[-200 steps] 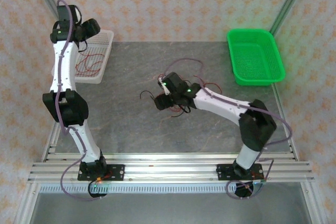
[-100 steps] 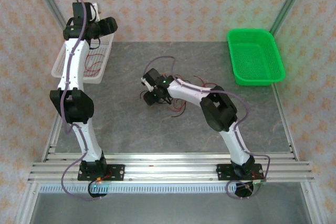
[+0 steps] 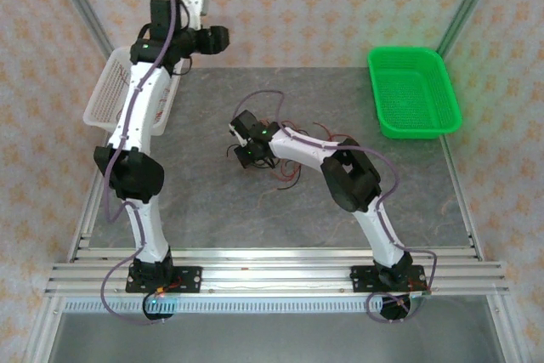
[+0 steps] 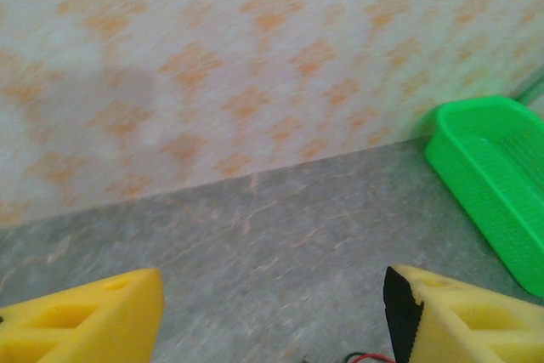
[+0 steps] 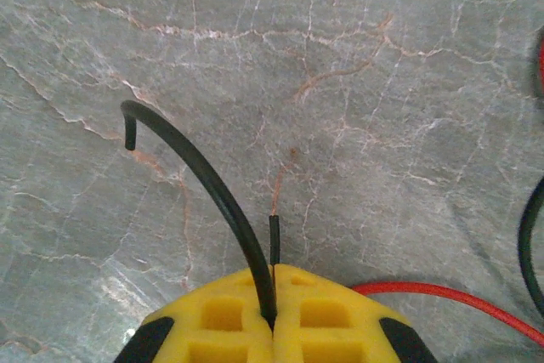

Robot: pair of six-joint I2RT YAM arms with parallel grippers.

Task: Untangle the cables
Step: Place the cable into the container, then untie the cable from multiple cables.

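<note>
My right fingers [image 5: 280,303] are clenched on a black wire [image 5: 204,176], pinched at the very tips, its free end arching up and away. A short black stub stands in the same seam, and I cannot tell whether it is a second wire. My left fingers [image 4: 85,320] are spread apart, grasping nothing, raised by the back wall well left of the green basket [image 3: 412,91]. The cables [image 3: 285,172] lie in a loose tangle on the table [image 3: 212,201], also well left of that basket, with my right fingers at the tangle's left edge. The hold looks shallow, so a pull could slip the wire out. If it loops through the rest, a pull could drag the whole bunch and tighten the knot, since nothing pins it down. A red wire [image 5: 442,293] running beside my fingers could snag too. Count: one green basket and one white basket [image 3: 106,104]. The wires come in two colours, red and black, and are too thin and mixed to number.
</note>
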